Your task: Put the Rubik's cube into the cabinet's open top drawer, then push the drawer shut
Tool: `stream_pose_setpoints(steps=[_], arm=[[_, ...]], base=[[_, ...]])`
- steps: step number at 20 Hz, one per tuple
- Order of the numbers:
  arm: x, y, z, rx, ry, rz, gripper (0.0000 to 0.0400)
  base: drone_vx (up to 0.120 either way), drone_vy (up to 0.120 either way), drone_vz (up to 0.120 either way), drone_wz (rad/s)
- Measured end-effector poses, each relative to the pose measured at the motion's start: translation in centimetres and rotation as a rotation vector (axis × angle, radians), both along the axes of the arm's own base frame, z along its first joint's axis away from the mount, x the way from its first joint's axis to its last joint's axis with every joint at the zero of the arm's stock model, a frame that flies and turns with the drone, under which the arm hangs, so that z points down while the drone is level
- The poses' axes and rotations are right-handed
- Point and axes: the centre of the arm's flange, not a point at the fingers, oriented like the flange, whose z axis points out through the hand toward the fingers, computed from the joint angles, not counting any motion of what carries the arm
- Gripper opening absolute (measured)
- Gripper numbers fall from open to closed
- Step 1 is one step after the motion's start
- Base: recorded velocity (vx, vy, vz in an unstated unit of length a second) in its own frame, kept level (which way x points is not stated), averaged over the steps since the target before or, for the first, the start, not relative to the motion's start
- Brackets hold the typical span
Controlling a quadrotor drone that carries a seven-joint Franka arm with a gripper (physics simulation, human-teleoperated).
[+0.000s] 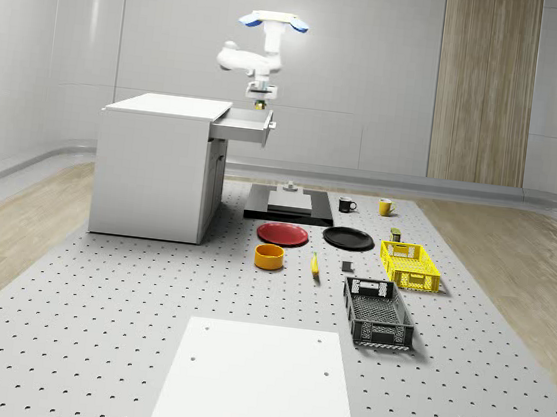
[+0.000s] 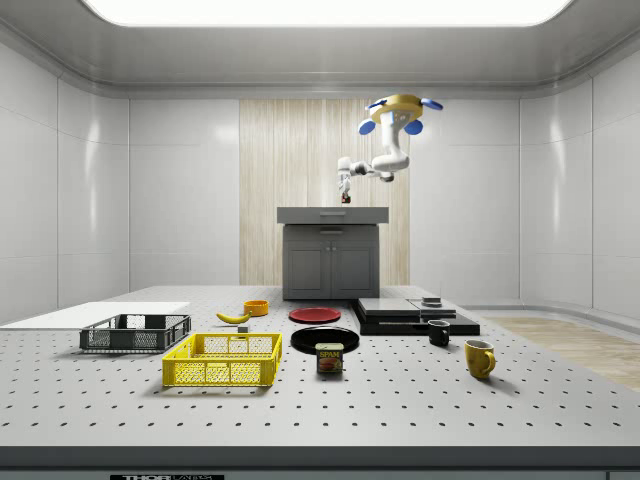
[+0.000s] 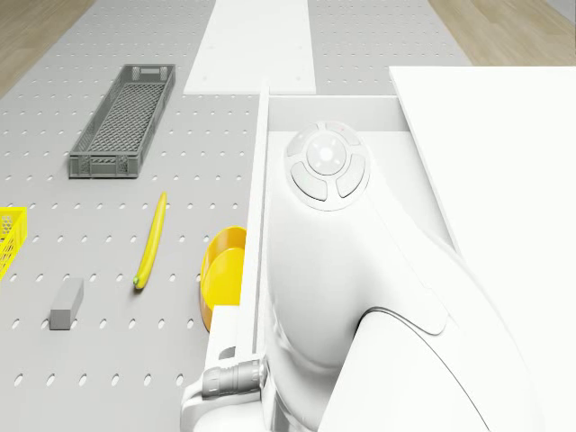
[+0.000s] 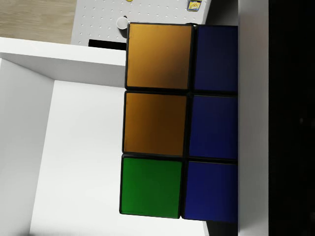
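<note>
The drone [image 1: 273, 22] hovers above the front of the white cabinet [image 1: 158, 165], whose top drawer [image 1: 246, 124] stands pulled out toward the whole-scene view's right. My arm hangs down from it, and the gripper [image 1: 261, 94] is right over the drawer, shut on the Rubik's cube [image 1: 261, 106]. In the wrist view the Rubik's cube [image 4: 162, 118] shows orange, green and blue tiles against a dark finger [image 4: 290, 118], with the drawer's white floor [image 4: 83, 162] beneath. From the side, the gripper [image 2: 345, 195] sits just above the cabinet [image 2: 330, 260].
On the perforated floor past the cabinet lie a red plate [image 1: 283, 233], a black plate [image 1: 347, 239], an orange bowl [image 1: 269, 257], a banana [image 1: 314, 265], a yellow basket [image 1: 410, 265], a grey crate [image 1: 377, 312], two mugs and a black platform [image 1: 288, 210].
</note>
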Motion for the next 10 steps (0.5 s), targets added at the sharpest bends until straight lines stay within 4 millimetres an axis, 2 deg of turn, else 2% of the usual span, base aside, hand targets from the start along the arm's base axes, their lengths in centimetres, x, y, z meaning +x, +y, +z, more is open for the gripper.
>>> stream_pose_setpoints(steps=[5,10], arm=[[0.0,-0.5,0.1,-0.007,0.002,0.009,0.0294],[0.0,-0.4,1.1,-0.007,0.001,0.009,0.0293]], base=[[0.0,-0.12,0.0,0.0],[0.0,-0.008,0.0,0.0]])
